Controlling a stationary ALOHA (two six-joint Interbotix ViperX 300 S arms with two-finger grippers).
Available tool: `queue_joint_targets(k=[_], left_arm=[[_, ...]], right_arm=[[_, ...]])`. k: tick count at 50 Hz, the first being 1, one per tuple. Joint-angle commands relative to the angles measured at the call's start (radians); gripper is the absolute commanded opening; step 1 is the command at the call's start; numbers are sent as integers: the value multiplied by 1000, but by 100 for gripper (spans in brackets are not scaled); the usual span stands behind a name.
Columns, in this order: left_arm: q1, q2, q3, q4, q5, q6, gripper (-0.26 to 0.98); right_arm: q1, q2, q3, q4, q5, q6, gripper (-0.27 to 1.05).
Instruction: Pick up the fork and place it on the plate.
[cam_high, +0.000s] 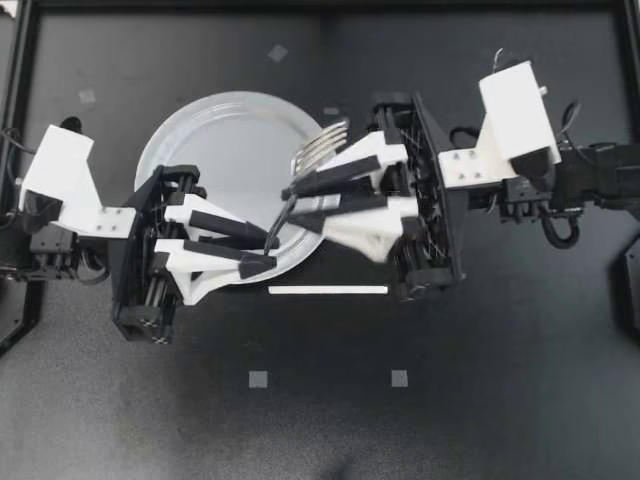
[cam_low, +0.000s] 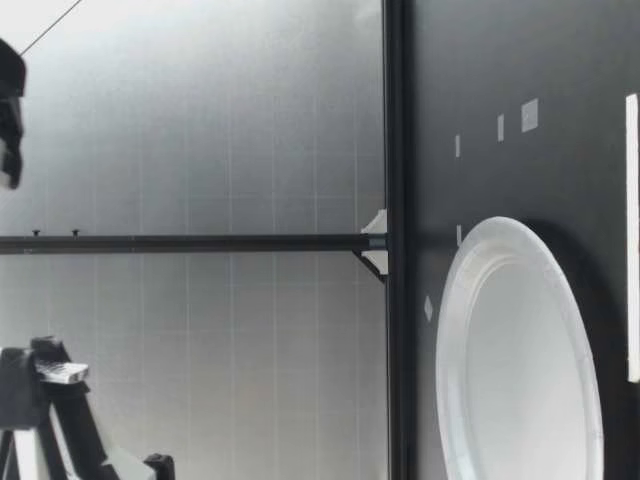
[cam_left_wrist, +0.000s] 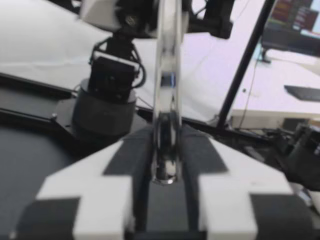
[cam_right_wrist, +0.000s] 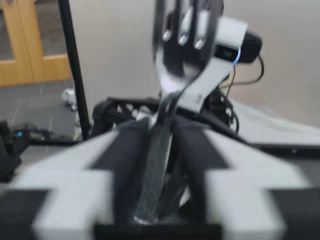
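The fork (cam_high: 318, 148) is up in the air over the plate (cam_high: 200, 130), held clear of it. Its tines point toward the far side of the surface (cam_high: 480, 380) and its handle slants back over the plate's near rim. The robot's left tool (cam_high: 272, 250) has the very end of that handle. The left wrist camera shows the fingers (cam_left_wrist: 125, 170) closed tight on the fork (cam_left_wrist: 167, 100) from both sides, the shiny shaft rising straight out ahead of them. The right tool (cam_high: 290, 206) comes in from the other side and sits around the handle farther up, nearer the tines. On its own wrist camera the fork (cam_right_wrist: 180, 35) runs up through the middle of that tool (cam_right_wrist: 165, 145), but I can't tell whether it is actually clamped or just standing around the handle. From table height the plate (cam_low: 520, 350) lies flat on the dark surface. A white strip (cam_high: 328, 290) lies just beyond its near rim, and small pale tape squares (cam_high: 258, 379) lie farther out.
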Motion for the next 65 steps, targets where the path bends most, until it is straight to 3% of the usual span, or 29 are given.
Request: queue_joint_targets(k=[1,12,16,24,30,36,41,51,65], left_arm=[[-2,-11,-17,2,-6,2,4],[-2,-43,3,-2,57,2,4],[-2,-72,-6,-3,209,-8,4],[-25,-126,-31,-40,658,-40,4],[-66,-152,-31,-115,881,-87,4],[-124,-155,-18,-216,1005,-192,4],[-166,-138,3,-247,999,-291,4],[-193,-87,107,-245,914,-471,4],[-156,-71,219,-270,779,-492,4]], right_arm=[[-8,-6,-9,26,-6,0,76],[-44,-71,114,112,-3,0,73],[-48,-110,176,150,-2,-2,73],[-48,-199,288,229,6,-2,73],[-48,-232,334,253,31,-2,73],[-48,-235,348,262,75,0,73],[-48,-232,359,262,100,3,73],[-48,-245,391,262,98,29,73],[-35,-262,433,262,89,69,73]])
